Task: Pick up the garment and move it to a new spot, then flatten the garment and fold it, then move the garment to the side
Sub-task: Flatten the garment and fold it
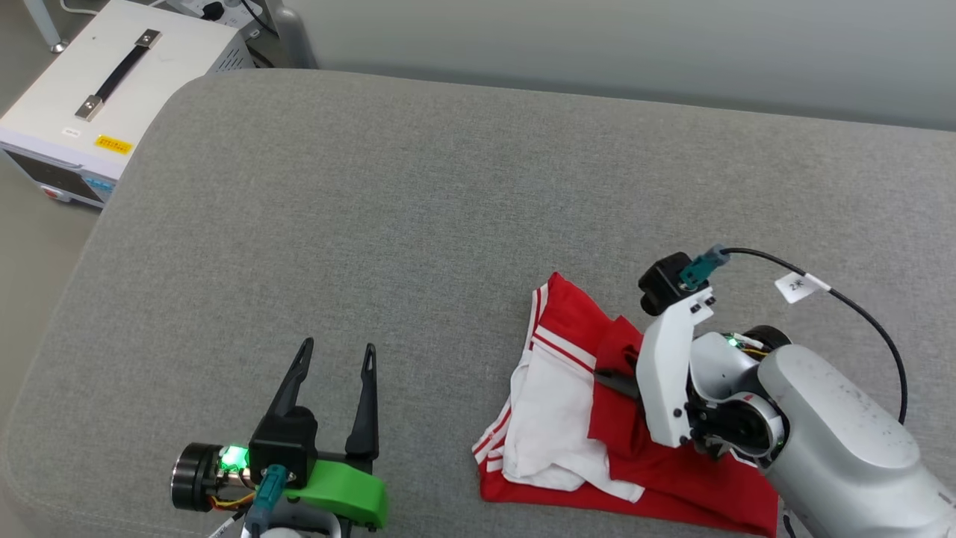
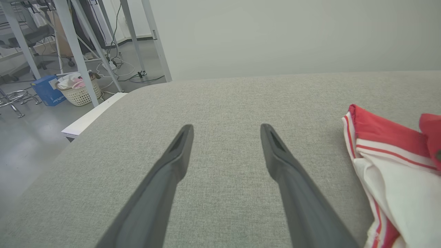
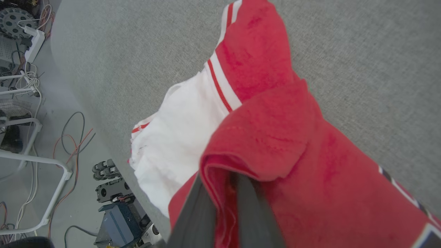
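Right gripper point(image 3: 222, 194), clamped on a garment point(image 1: 553, 403) fold at the cushion's point(image 1: 373, 187) 4 o'clock: folding is judged underway, and a release of the fold is called for.

R claw point(image 3: 223, 186) tips hid in garment point(image 3: 275, 137) fold; numerals point(image 3: 427, 234) cut off at edge.

Garment point(image 1: 567, 403) lies bunched on cushion point(image 1: 373, 224), near-right part. Left gripper point(image 1: 337, 347) is left of it, apart, over bare cushion. Right gripper point(image 3: 224, 193) at garment's right, a fold between its fingers. Case point(image 1: 89, 112) sits beyond cushion's far-left corner.
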